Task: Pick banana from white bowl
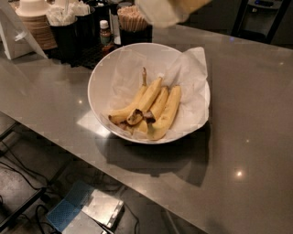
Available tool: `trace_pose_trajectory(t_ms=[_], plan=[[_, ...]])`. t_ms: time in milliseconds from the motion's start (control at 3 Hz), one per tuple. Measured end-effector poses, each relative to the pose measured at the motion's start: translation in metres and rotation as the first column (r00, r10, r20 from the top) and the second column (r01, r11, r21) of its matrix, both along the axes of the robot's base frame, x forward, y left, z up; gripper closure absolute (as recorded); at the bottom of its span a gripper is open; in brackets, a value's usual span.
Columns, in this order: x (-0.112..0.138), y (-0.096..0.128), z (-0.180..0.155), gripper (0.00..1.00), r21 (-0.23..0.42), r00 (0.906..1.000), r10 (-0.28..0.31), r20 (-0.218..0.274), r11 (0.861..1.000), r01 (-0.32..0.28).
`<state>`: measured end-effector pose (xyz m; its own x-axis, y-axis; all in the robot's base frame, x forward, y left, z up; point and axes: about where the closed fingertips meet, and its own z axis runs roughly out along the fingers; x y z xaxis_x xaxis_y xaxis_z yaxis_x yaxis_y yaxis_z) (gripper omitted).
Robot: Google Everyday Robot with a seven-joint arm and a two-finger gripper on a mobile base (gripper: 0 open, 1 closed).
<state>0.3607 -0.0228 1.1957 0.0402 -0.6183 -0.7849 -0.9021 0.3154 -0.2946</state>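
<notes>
The white bowl (98,87) stands on the grey counter, lined with crinkled white paper. Several bananas lie in it side by side. The banana (168,113) is the broad, evenly yellow one on the right of the bunch. Left of it lie a banana with a blackened end (136,116) and one with a long thin brown stem (144,77). My gripper (167,10) shows only as a pale, blurred shape at the top edge, above and behind the bowl's far rim, well apart from the bananas.
A dark caddy (78,36) with napkins, a small bottle (105,31) and wooden stirrers (132,18) stands behind the bowl at the back left. Stacked cups (34,23) are at the far left. The counter's front edge (137,173) runs diagonally below the bowl.
</notes>
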Motion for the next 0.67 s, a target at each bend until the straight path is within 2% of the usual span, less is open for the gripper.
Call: trace_pose_trajectory(t_ms=[667], plan=[[0.0,0.0,0.0,0.0,0.0,1.0,0.0,0.0,1.0,0.0]])
